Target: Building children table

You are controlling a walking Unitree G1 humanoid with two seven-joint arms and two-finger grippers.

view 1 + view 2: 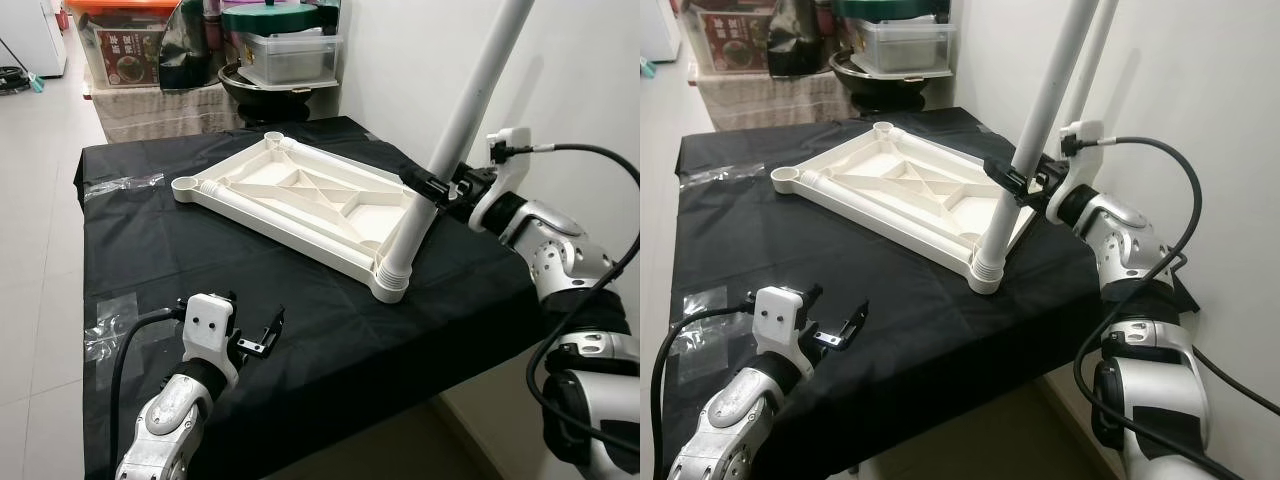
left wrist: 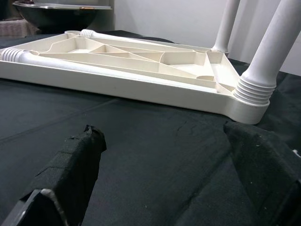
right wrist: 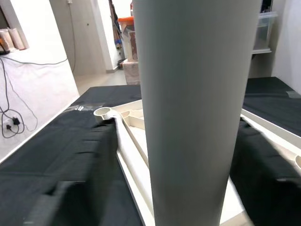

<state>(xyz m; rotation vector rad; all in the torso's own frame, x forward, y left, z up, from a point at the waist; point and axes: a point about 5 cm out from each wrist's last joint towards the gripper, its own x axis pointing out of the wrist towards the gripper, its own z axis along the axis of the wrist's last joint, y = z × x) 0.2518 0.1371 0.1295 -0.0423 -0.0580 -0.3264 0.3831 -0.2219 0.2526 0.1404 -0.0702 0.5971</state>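
Right tool [image 1: 428, 186] open round the near leg [image 1: 452, 140], which rises upright, slightly tilted, from the inverted tabletop's [image 1: 300, 195] corner socket on the counter [image 1: 150, 270]; left tool [image 1: 262, 335] open, empty, farther off.

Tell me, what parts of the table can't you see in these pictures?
- White plastic table leg: its top leaves the upper edge in the left eye view.
- Upside-down cream plastic tabletop: its smooth face lies hidden against the black cloth.
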